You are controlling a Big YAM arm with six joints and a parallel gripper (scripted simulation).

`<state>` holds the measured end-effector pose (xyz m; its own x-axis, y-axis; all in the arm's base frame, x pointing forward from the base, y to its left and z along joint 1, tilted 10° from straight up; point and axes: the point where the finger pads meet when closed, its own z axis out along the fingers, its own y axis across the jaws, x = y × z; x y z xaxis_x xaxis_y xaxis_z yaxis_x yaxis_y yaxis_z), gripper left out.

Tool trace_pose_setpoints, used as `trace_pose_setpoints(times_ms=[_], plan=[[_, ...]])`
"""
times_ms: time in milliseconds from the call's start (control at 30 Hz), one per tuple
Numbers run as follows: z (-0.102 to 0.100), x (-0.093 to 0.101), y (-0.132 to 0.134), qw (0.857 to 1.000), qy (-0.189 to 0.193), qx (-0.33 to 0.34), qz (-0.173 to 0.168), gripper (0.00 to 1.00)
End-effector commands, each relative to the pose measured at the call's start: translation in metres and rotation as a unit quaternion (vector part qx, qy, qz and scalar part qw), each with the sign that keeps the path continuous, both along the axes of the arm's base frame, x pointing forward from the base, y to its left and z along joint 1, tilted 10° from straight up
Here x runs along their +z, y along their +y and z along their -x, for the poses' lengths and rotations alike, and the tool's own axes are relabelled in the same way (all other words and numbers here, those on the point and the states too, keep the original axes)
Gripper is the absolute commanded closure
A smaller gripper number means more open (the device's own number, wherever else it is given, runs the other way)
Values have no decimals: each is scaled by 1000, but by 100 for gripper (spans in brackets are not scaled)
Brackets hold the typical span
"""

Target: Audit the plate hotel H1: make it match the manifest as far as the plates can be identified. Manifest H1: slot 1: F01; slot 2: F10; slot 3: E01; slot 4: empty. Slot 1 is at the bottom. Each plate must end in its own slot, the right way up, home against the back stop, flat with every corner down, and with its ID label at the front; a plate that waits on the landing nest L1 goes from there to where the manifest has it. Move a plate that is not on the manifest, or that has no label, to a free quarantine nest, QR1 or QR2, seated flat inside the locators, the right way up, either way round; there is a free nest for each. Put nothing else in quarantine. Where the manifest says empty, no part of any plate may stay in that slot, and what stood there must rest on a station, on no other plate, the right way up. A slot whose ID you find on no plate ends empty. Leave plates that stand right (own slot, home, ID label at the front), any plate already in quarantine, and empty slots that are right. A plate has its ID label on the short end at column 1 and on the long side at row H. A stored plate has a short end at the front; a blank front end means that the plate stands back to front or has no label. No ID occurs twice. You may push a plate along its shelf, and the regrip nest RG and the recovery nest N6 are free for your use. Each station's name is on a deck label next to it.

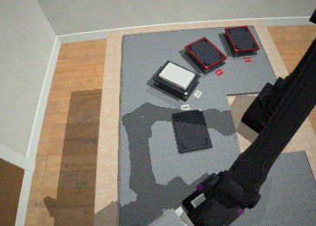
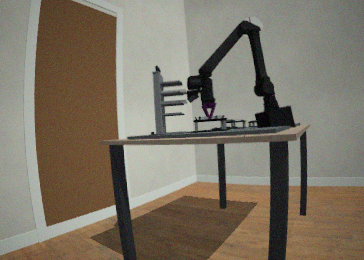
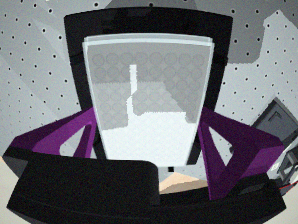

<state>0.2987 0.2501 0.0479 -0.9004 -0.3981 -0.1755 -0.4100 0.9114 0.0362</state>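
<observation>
A clear-white plate (image 3: 150, 100) lies on a raised black nest (image 3: 150, 17) in the wrist view. No ID can be read on it. My gripper (image 3: 146, 112) (image 2: 209, 115) (image 1: 220, 199) is open, its purple fingers pointing down on either side of the plate's long sides, close to them. The hotel (image 2: 159, 106), with four shelves, stands left of the arm; I cannot tell which shelves hold plates. Another white plate (image 1: 177, 76) sits on a dark nest. Two red-rimmed quarantine nests (image 1: 205, 53) (image 1: 241, 38) show no plate.
A flat dark nest (image 1: 192, 136) without a plate lies between the gripper and the plate-bearing nest. White deck labels (image 1: 198, 94) (image 1: 185, 107) and red ones (image 1: 219, 72) (image 1: 247, 59) are too small to read. The arm's base (image 1: 262, 111) stands at the right.
</observation>
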Motion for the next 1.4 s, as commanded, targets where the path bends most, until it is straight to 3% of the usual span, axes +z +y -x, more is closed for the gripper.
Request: trace_pose_setpoints(times_ms=[0, 633, 700, 967, 1033, 1067, 1167, 1367], plan=[[-11, 12, 7, 1000, -15, -1, -15, 14], [-11, 12, 7, 1000, -15, -1, -15, 14], [-6, 12, -2, 1000, -13, -3, -14, 14], [-18, 38, 9, 999, -26, -2, -25, 14], [-18, 38, 9, 999, -26, -2, -25, 14], [-17, 27, 8, 1000, -15, -2, -15, 14], [-17, 42, 8, 999, -27, -2, -24, 14], [-16, 48, 8, 999, -27, -2, -24, 14]])
